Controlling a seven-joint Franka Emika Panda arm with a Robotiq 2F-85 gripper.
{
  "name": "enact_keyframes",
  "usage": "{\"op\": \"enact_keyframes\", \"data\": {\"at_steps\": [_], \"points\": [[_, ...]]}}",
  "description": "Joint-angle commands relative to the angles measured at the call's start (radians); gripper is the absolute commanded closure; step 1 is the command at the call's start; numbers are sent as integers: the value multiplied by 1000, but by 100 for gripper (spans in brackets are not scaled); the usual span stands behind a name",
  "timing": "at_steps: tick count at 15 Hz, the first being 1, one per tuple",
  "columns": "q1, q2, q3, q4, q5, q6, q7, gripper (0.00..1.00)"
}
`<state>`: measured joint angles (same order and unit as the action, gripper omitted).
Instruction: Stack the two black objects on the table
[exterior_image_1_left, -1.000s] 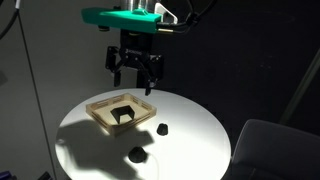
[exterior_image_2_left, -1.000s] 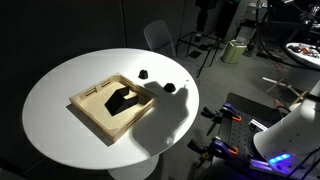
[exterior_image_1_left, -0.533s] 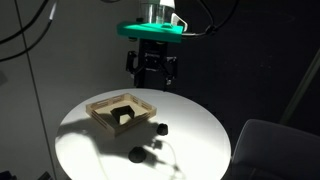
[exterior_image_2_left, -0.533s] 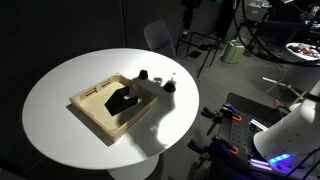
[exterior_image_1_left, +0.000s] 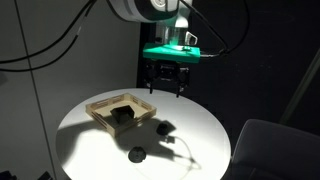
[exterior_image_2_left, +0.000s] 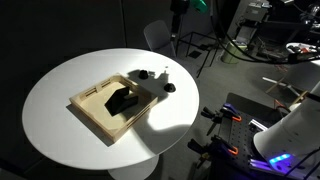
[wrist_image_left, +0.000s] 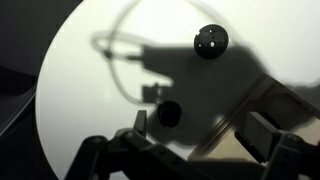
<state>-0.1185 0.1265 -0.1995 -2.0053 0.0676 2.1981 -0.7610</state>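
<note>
The small black knob (exterior_image_1_left: 163, 128) lies in the arm's shadow on the round white table (exterior_image_1_left: 200, 125), close to the tray. It also shows in the other exterior view (exterior_image_2_left: 144, 73) and in the wrist view (wrist_image_left: 169, 113). The wider black disc (exterior_image_1_left: 136, 154) lies apart from it near the table's front, and shows too in the other exterior view (exterior_image_2_left: 170, 87) and in the wrist view (wrist_image_left: 211, 41). My gripper (exterior_image_1_left: 165, 78) hangs open and empty high above the knob. In the wrist view its fingers (wrist_image_left: 200, 130) frame the knob and the tray's edge.
A shallow light-wood tray (exterior_image_1_left: 100, 118) holds a larger angular black block (exterior_image_1_left: 122, 113); both show in the other exterior view, tray (exterior_image_2_left: 90, 112) and block (exterior_image_2_left: 122, 100). The tray's corner shows in the wrist view (wrist_image_left: 262, 98). A chair (exterior_image_1_left: 270, 145) stands beside the table.
The gripper has moved from above the tray sideways and a little down, to above the knob. Its shadow now covers the knob. The black pieces have not moved.
</note>
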Motion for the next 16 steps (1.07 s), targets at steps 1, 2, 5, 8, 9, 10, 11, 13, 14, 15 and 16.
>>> {"op": "enact_keyframes", "data": {"at_steps": [1, 2, 5, 8, 9, 10, 11, 13, 14, 15, 16], "points": [[-30, 2, 32, 0, -5, -2, 4, 0], [-31, 2, 34, 0, -5, -2, 4, 0], [-31, -1, 36, 0, -4, -2, 4, 0], [-35, -1, 40, 2, 14, -5, -13, 0], [-35, 8, 47, 10, 27, 3, -22, 0], [-35, 15, 55, 15, 36, 14, -31, 0], [-31, 27, 64, 26, 42, 25, -36, 0], [-28, 57, 86, 52, 66, 59, -60, 0], [-27, 74, 98, 68, 74, 75, -70, 0], [-27, 96, 110, 91, 81, 85, -79, 0], [-30, 120, 121, 113, 88, 95, -91, 0]]}}
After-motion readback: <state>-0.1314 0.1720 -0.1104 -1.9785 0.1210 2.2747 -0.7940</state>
